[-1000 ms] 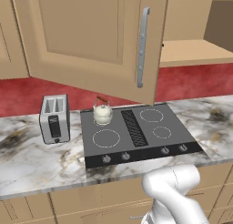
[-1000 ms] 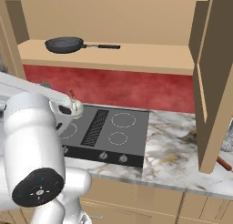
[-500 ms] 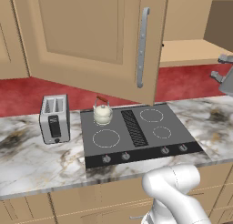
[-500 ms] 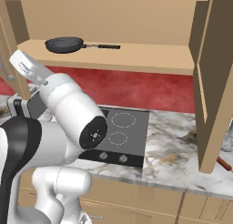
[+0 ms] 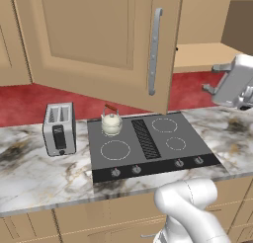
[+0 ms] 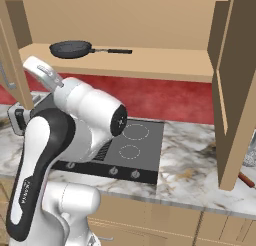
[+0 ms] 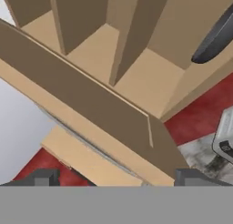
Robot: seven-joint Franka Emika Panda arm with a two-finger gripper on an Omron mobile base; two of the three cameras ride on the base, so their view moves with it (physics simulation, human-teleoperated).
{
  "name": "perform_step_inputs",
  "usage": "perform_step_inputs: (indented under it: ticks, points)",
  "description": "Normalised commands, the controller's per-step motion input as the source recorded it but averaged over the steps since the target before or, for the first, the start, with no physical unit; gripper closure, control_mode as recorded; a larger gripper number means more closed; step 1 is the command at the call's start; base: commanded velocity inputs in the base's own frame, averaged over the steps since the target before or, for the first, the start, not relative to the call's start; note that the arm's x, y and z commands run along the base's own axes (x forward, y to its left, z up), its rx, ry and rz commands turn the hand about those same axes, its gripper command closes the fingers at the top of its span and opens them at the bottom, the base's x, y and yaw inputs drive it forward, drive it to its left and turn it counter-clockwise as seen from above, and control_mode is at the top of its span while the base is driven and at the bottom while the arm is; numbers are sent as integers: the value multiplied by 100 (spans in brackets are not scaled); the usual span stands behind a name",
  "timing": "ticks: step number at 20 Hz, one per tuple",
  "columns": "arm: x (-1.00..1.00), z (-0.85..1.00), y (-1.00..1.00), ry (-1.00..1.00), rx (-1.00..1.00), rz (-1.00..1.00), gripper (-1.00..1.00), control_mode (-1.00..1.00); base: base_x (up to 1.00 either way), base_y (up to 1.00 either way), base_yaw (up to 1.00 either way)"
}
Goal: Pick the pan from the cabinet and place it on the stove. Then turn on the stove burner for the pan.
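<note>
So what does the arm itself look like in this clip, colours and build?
The arm has glossy white rounded shells with black joint sections; one black link carries small white lettering, too small to read. A round dark cap sits on one joint. In the hand view the gripper shows two small dark grey, blocky fingertips. No loose cables are visible.

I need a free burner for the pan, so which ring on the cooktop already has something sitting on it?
The back-left ring: the cream kettle stands on it. The other three rings on the stove are bare.
</note>
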Motion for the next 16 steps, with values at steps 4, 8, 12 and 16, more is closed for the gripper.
perform_step_inputs:
  ticks: [4, 8, 12, 16]
  points:
    - [33, -13, 33, 12, 0, 21, -100, -100, 0, 0, 0]
    - [20, -13, 45, 9, 0, 18, -100, -100, 0, 0, 0]
    - [5, -10, 54, 8, 0, 14, -100, -100, 0, 0, 0]
    - [0, -6, 66, 6, 0, 12, -100, -100, 0, 0, 0]
